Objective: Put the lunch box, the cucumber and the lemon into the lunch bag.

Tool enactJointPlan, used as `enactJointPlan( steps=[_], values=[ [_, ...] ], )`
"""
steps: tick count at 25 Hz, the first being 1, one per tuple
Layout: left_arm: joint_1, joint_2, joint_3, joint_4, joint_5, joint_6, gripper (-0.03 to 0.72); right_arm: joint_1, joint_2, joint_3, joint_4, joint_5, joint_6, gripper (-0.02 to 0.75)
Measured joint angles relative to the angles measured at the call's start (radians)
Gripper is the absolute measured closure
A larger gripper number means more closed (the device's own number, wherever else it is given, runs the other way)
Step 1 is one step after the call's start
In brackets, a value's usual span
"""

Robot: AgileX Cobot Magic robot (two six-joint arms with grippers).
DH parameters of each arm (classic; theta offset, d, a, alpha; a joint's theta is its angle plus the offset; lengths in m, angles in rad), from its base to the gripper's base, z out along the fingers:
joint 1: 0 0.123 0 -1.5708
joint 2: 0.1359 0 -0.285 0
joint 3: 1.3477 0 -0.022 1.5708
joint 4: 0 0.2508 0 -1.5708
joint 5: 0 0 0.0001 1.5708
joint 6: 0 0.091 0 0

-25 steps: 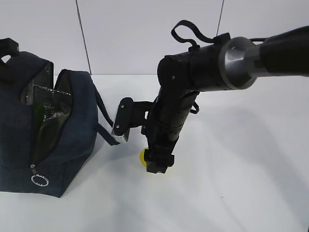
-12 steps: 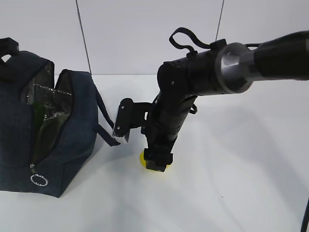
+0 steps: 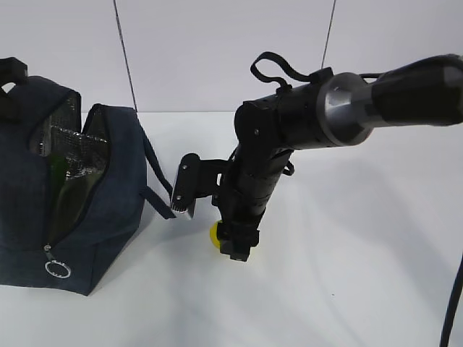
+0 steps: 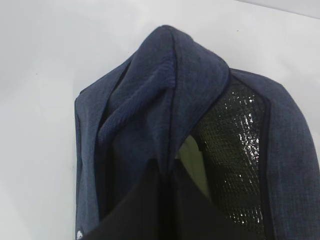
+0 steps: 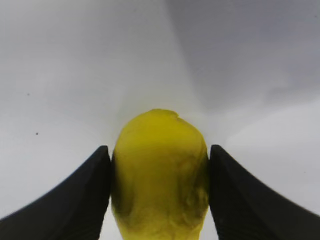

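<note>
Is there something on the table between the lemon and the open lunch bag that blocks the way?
Nothing visible blocks it. The right pincer holds the lemon; only bare table and a loose strap lie before the lunch bag.

- The right arm point(image 3: 347, 101) reaches in from the right of the exterior view, its forearm near level, then bends sharply down at the wrist.
- The right gripper point(image 3: 235, 244) points down toward the table, its two black fingers point(image 5: 75, 195) pressed against either side of the lemon point(image 5: 160, 175).
- The left gripper is shut.
</note>
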Motion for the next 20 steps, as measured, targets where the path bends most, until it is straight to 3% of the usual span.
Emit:
enactJointPlan(
  steps=[12,20],
  values=[
    [0.000,0.000,0.000,0.004,-0.002,0.000,0.695,0.000,-0.005,-0.021,-0.002,0.074,0.000,0.319],
    [0.000,0.000,0.000,0.004,-0.003,0.000,0.695,0.000,-0.165,-0.022,-0.010,0.120,0.077,0.319]
  ],
)
